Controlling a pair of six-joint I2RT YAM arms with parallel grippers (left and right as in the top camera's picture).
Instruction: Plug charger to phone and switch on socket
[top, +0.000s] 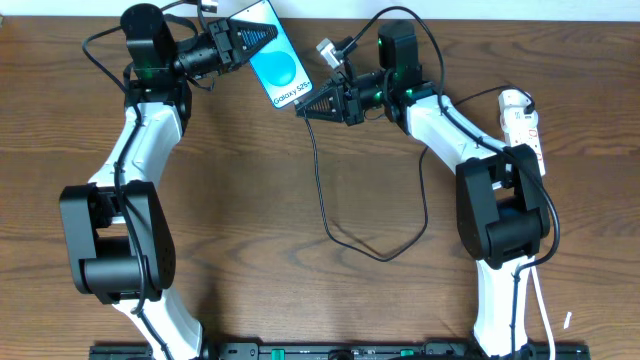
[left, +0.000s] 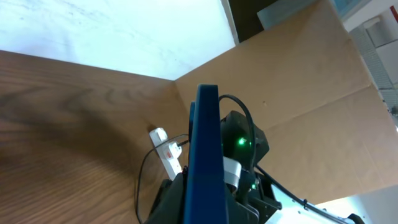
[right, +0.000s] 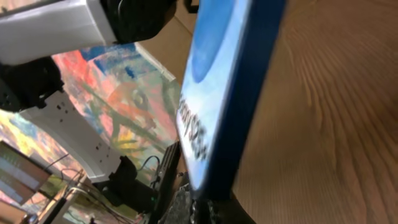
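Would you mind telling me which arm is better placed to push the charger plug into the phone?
Right. The right gripper, shut with the charger trailing from it, sits at the lower edge of the phone; the left gripper is occupied holding that phone.

Edge-on phone (left: 207, 149), socket (left: 164, 151) beyond.

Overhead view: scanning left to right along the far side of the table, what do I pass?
left gripper → phone → right gripper → socket. The charger cable loops under the right arm, so its place in the order is unclear and it is left out.
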